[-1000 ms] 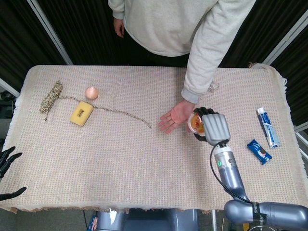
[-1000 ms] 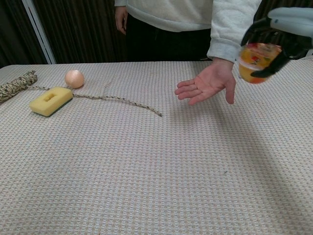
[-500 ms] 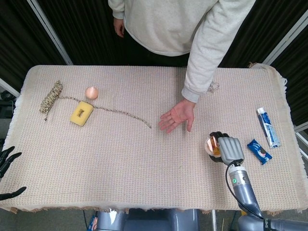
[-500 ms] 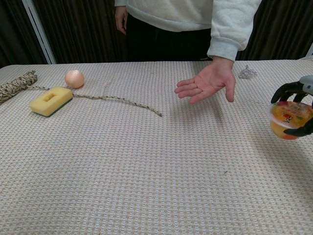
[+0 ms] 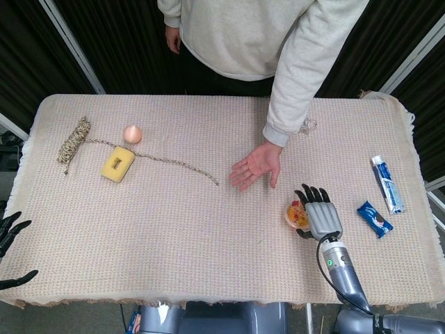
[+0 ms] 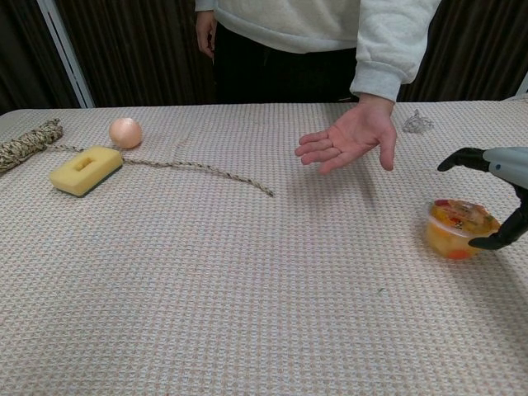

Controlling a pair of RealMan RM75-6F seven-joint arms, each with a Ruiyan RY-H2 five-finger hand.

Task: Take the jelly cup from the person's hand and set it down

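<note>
Tablecloth bears jelly cup — upright, lid up.

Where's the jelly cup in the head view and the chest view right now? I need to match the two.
Head view: the jelly cup sits on the table right of centre, just left of the right hand.
Chest view: the jelly cup is at the right edge, on the cloth beside the right hand.
Shared landmark: the person's open hand, just beyond the cup.

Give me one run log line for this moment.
step: release | jelly cup: on table | right hand: fingers spread beside cup | left hand: idle at table edge | person's hand: empty
</note>
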